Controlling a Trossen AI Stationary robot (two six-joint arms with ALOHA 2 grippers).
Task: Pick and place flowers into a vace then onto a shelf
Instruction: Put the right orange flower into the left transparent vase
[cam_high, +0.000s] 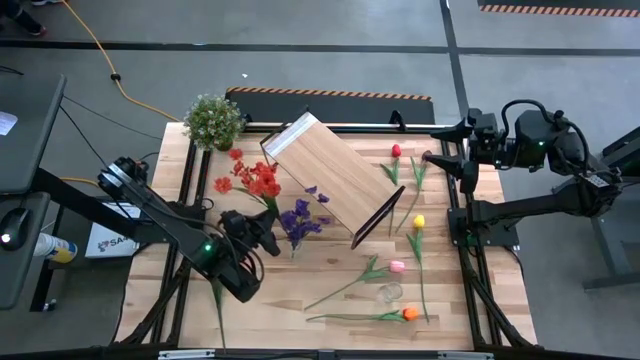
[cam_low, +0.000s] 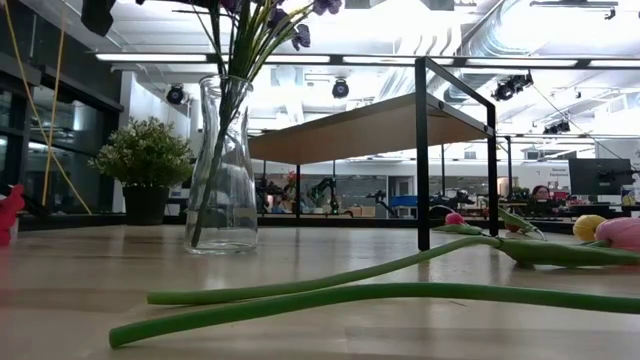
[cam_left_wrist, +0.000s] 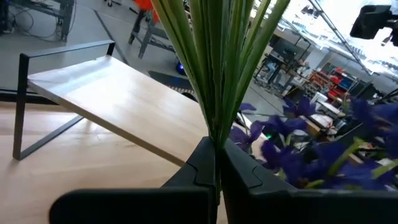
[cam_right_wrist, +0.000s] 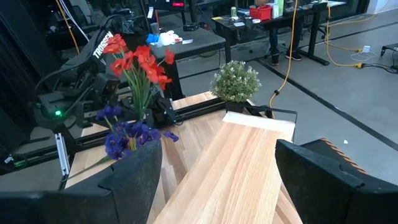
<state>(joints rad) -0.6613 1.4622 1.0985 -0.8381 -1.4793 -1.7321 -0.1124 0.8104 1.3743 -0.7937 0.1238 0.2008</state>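
Gripping flower stems (cam_left_wrist: 214, 74) | left tool (cam_left_wrist: 216, 163) clenched on them | right tool (cam_right_wrist: 217, 180) released, beside shelf (cam_right_wrist: 230, 168)

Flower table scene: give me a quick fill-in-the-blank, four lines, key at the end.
1. The left gripper is shut on a bunch of green ____.
2. The right gripper, waiting at the table's right edge, stands ____.
3. In the low view, the glass vase stands ____ on the tabletop.
4. The bushy potted plant sits at a corner of the table, on the ____ arm's side.

Missing words: stems; open; upright; left
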